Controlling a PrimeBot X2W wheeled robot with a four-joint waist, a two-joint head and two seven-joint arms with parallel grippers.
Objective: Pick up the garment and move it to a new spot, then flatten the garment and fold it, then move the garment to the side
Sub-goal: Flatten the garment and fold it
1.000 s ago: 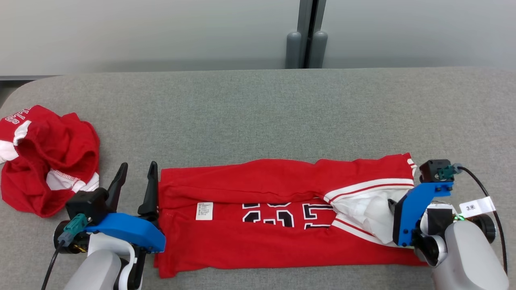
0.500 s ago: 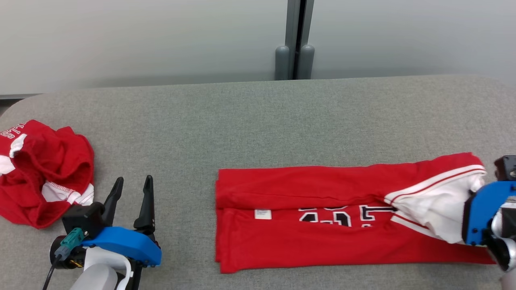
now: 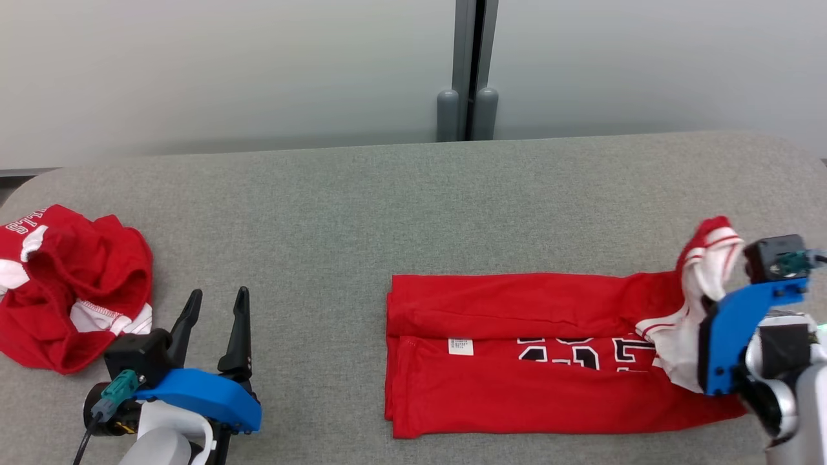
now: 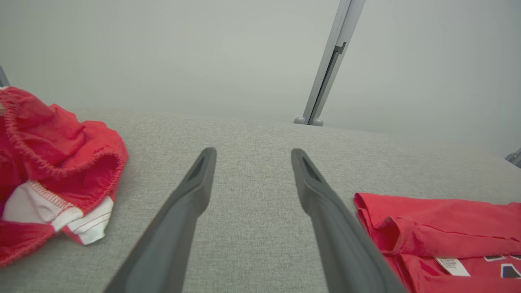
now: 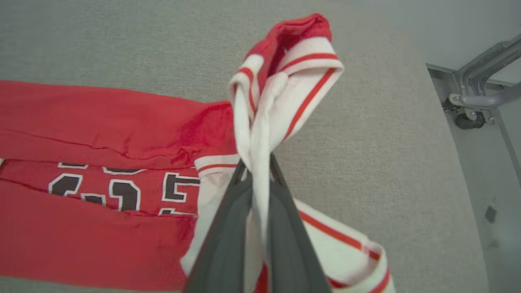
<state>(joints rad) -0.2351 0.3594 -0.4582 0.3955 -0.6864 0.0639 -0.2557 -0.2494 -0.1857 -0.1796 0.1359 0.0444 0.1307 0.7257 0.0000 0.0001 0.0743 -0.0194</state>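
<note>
The garment (image 3: 517,387) is a red jersey with black numbers, folded into a long strip on the right half of the grey table (image 3: 387,206). My right gripper (image 5: 256,167) is shut on its white, red-striped end, which it holds bunched and raised above the table. In the head view the right gripper (image 3: 704,303) sits at the strip's right end, its fingers mostly hidden by cloth. My left gripper (image 3: 218,294) stands open over bare table, well left of the garment (image 4: 439,228). Nothing lies between the left gripper's (image 4: 253,151) fingers.
A second red and white garment (image 3: 71,284) lies crumpled at the table's left edge, close to my left gripper. A grey post (image 3: 466,71) stands against the wall behind. The table's right edge and a metal frame (image 5: 480,93) on the floor lie just beyond my right gripper.
The right gripper has dragged the garment to the right, away from the left gripper, and now lifts its striped end. The camera has also shifted. The left gripper stays open.
</note>
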